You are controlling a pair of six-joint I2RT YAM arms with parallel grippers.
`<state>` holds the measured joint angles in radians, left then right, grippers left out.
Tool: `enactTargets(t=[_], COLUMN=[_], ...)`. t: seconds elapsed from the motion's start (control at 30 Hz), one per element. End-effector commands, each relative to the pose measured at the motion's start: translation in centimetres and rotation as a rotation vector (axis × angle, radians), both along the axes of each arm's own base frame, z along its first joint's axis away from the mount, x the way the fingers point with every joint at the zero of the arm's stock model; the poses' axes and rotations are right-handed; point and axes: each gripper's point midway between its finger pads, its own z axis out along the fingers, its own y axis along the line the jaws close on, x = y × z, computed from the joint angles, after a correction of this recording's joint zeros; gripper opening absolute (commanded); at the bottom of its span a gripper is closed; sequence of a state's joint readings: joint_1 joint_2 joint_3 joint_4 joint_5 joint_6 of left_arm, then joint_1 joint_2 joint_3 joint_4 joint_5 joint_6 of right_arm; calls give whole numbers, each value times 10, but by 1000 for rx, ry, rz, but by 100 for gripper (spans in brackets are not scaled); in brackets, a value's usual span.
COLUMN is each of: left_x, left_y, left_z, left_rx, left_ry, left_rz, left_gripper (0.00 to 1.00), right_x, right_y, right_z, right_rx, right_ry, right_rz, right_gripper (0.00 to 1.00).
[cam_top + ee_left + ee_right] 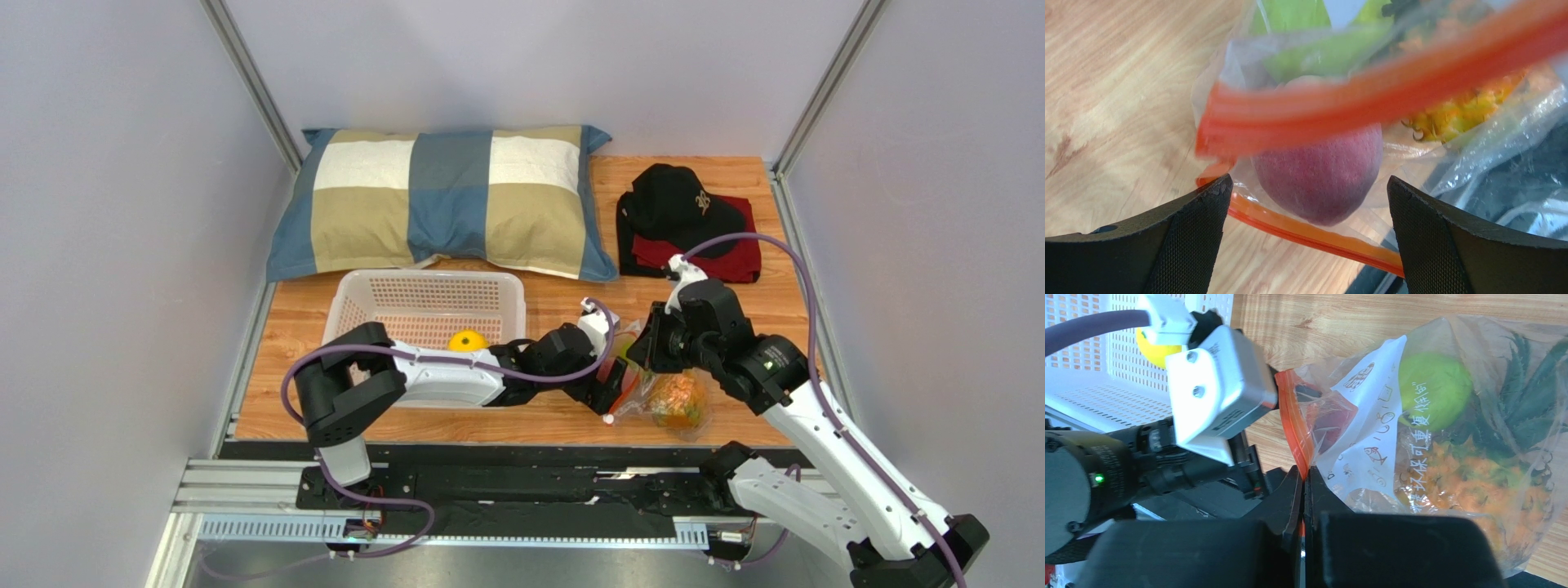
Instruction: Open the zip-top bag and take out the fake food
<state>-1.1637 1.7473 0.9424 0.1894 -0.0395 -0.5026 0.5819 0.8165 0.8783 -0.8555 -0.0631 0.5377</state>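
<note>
Left gripper (1309, 184) first: jaws spread wide, nothing between the pads, poised right at the mouth of the zip-top bag (656, 395). A pink-red peach (1321, 177) sits in that mouth, framed by the two halves of the red-orange zip strip (1364, 92), one above it and one below, parted.

Over to the right gripper (1303, 478): jaws pressed tight together, pinching the zip strip at the bag's edge and holding that side up. Through the clear crinkly plastic there's a green apple (1433, 389) and an orange pineapple (1462, 484) with green leaves, behind a white printed label (1370, 416).

The bag is on the right-centre of the wooden tabletop (294, 355), near the front edge, between the two arms. Just left of it stands a white perforated basket (423, 294) with a yellow citrus (465, 342) inside.

Further back, a blue, tan and cream checked pillow (448, 196) lies along the far side. To its right, a black cap (672, 196) rests on folded dark red cloth (724, 251). Plain pale grey walls enclose the table on three sides, and a black and silver metal rail (491, 496) runs along the near edge, carrying the arm bases.
</note>
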Motion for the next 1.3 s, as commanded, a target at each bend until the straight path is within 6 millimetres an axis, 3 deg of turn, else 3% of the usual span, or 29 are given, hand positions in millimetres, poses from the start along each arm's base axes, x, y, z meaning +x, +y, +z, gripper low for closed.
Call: enactTargets(t=[0.0,0.27,0.37,0.43,0.5,0.67,0.7,0.73,0.8,0.83,0.97,1.07,1.1,1.17,1.2,1.27], left_x=[18,25,28,32,33,24,22,19,14,10,0,11,19,36,40,52], left_y=[-28,-40,-43,-41,-38,-20,-13,-4,11,22,54,97,123,162,189,219], left_z=[27,28,29,30,35,64,67,81,90,107,139,140,124,118,102,94], left_rx=[-98,-98,-101,-94,-89,-103,-90,-108,-94,-127,-171,-113,-26,27,90,94], left_ry=[-74,-92,-102,-117,-129,-160,-165,-179,-190,-209,-236,-244,-236,-220,-198,-165], left_rz=[20,17,23,36,35,14,7,6,8,9,29,170,279,449,554,689], left_gripper=[99,99,90,76,51,6,0,0,0,0,0,0,0,0,0,0], right_x=[6,5,4,3,3,4,5,5,9,10,11,10,11,10,10,10], right_y=[10,16,17,17,15,2,-1,-4,-13,-16,-17,-12,-11,-9,-8,-8], right_z=[13,8,6,6,7,10,11,10,7,5,-2,0,2,6,7,8], right_rx=[53,63,63,64,58,12,2,-9,-49,-65,-85,-60,-53,-40,-38,-33], right_ry=[-38,-15,-9,-12,-14,-52,-60,-61,-78,-79,-65,-61,-66,-70,-71,-73], right_rz=[10,22,23,24,21,-12,-21,-25,-58,-66,-71,-59,-55,-49,-48,-46], right_gripper=[0,0,0,0,0,0,0,0,0,0,0,0,0,0,0,0])
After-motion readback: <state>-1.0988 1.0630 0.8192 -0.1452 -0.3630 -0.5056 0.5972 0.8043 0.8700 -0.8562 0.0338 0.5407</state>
